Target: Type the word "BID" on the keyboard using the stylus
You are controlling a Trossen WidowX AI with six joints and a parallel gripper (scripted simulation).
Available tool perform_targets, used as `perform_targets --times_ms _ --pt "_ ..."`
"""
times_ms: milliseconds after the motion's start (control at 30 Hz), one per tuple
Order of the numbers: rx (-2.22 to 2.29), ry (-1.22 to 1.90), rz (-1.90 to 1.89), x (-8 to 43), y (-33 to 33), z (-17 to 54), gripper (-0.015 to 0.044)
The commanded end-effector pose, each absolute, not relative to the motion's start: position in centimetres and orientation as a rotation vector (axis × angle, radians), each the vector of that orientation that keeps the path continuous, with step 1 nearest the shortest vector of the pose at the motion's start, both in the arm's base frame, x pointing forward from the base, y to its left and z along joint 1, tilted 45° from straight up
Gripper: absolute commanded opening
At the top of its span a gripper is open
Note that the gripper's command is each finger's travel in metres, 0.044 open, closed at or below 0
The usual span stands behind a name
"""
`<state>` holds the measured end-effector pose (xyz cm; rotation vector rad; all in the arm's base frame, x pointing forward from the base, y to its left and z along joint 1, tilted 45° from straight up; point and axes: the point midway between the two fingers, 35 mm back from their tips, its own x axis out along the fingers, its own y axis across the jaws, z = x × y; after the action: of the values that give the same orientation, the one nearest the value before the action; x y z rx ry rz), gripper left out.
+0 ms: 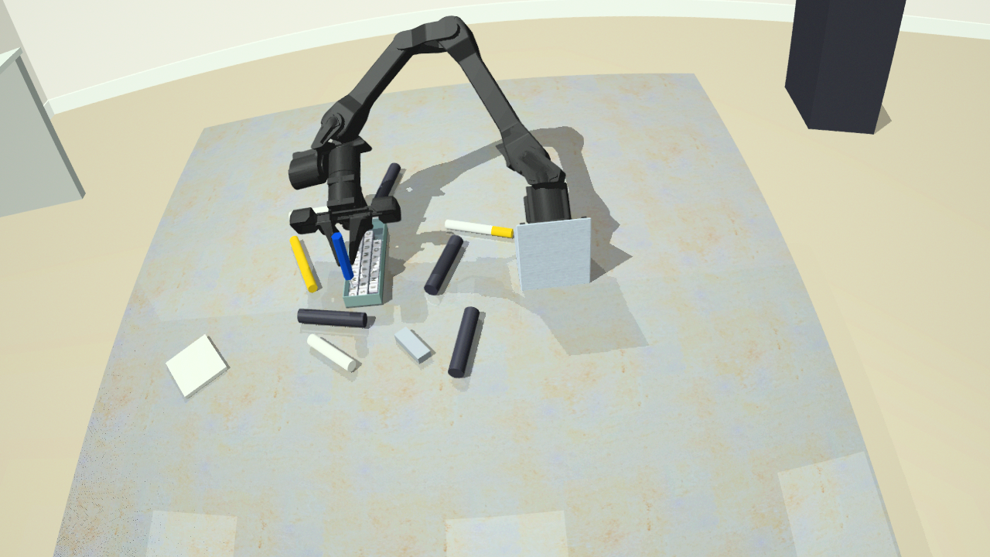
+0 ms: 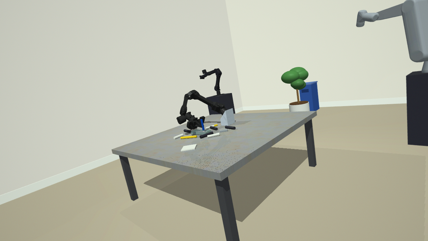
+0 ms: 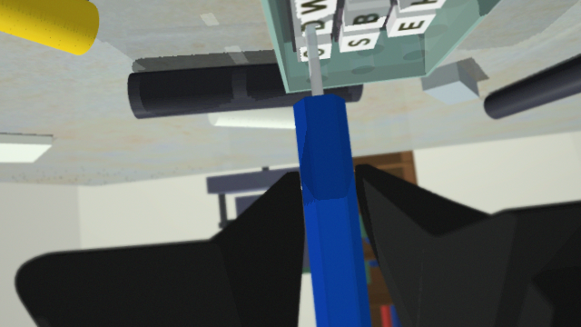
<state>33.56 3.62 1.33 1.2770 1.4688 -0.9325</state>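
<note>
My gripper is shut on the blue stylus, which points down at a slant. The small green keyboard tray with white lettered keys lies on the table under the gripper. In the wrist view the stylus's thin grey tip lies over the left key column at the keyboard's near end, by the W key. I cannot tell whether the tip touches a key.
Around the keyboard lie a yellow cylinder, dark cylinders, a white cylinder, a white-and-yellow marker, a grey block and a white pad. A grey plate stands by the arm's base.
</note>
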Motion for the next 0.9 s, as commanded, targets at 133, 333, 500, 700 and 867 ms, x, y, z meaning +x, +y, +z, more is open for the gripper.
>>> perform_targets --times_ms 133,333,500,700,867 --pt "1.273 1.473 -0.929 33.5 3.7 1.2 0.0081" --pt "1.274 1.473 -0.928 33.3 5.2 2.8 0.0081" --pt "1.275 1.474 -0.928 33.0 6.4 4.0 0.0081" --pt "1.264 1.481 -0.931 32.9 6.3 3.6 0.0081" --pt "1.264 1.481 -0.931 32.9 6.3 3.6 0.0081"
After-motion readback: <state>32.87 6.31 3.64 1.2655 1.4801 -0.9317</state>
